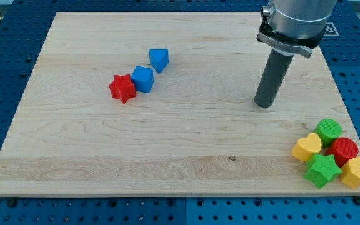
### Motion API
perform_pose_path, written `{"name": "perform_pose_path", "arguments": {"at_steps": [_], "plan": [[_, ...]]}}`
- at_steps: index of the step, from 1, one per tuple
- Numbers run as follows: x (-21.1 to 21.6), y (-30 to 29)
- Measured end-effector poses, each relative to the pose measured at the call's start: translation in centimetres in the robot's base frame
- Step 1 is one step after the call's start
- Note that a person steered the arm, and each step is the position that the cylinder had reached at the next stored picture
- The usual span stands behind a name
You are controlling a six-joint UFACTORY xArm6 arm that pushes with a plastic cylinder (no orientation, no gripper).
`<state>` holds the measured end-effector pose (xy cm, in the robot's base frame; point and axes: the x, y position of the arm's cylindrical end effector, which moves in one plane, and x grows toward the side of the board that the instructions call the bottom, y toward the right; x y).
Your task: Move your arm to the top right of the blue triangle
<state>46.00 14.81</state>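
The blue triangle (159, 60) lies on the wooden board in the upper middle-left of the camera view. A blue cube (143, 79) sits just below-left of it, touching or nearly so, and a red star (123, 88) sits against the cube's left side. My tip (265, 104) rests on the board far to the right of the blue triangle and a little lower, well apart from all three blocks. The rod rises from it to the arm's grey flange at the view's top right.
A cluster of blocks lies at the board's bottom right: a yellow heart (307, 147), a green cylinder (328, 130), a red cylinder (344, 150), a green star (322, 170) and a yellow hexagon (357, 172). The wooden board (180, 156) lies on a blue perforated table.
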Motion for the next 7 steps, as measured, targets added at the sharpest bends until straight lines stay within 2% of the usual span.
{"name": "perform_pose_path", "arguments": {"at_steps": [3,5,7], "plan": [[-2.1,0.0],[-8.6,-0.2],[-13.8,-5.1]]}}
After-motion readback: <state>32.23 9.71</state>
